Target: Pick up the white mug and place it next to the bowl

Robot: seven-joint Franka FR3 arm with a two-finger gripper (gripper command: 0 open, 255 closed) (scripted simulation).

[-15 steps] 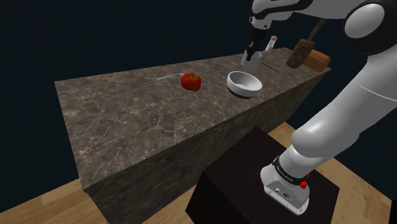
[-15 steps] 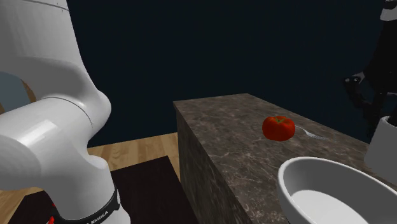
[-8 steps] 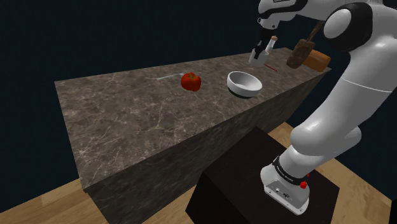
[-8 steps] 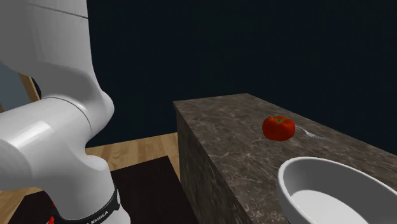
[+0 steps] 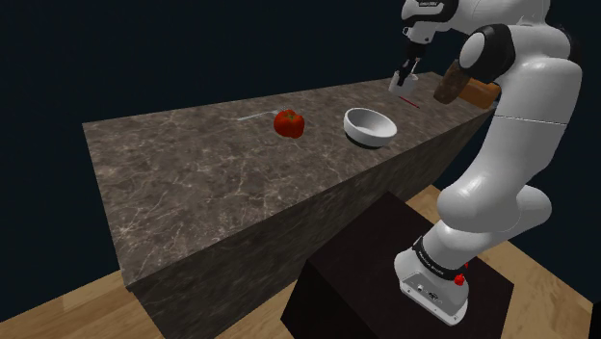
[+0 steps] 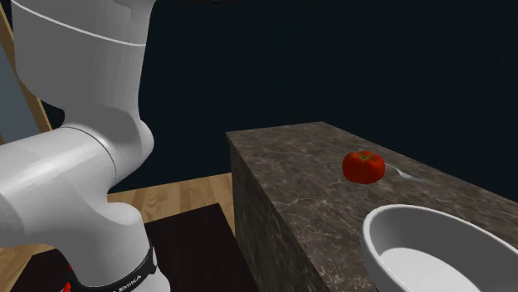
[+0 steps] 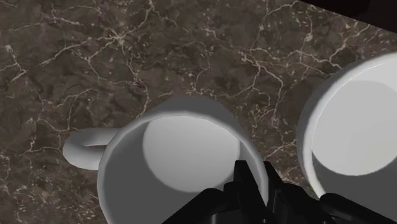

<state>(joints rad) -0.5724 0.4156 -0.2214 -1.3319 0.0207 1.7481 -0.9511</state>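
Observation:
My black gripper [image 5: 412, 65] is shut on the rim of the white mug [image 5: 404, 82], which hangs in the air above the far end of the dark marble counter [image 5: 193, 164]. It is beyond the white bowl [image 5: 371, 126], toward the shoulder view's right. In the wrist view the gripper [image 7: 254, 184] clasps the mug's wall. The mug [image 7: 172, 146] is seen from above, empty, with its handle [image 7: 81, 153] pointing away from the bowl [image 7: 356, 127] beside it. The bowl [image 6: 432, 249] also fills the second exterior view's lower right corner.
A red tomato [image 5: 289, 122] lies on the counter beside the bowl, with a thin piece of cutlery [image 5: 252, 117] behind it. A brown block [image 5: 448, 85] and a loaf [image 5: 480, 91] sit at the counter's far end. The white arm [image 6: 75, 149] looms at the second exterior view's left.
The gripper has carried the mug up and toward the shoulder view's right, away from the bowl. Gripper and mug have left the second exterior view.

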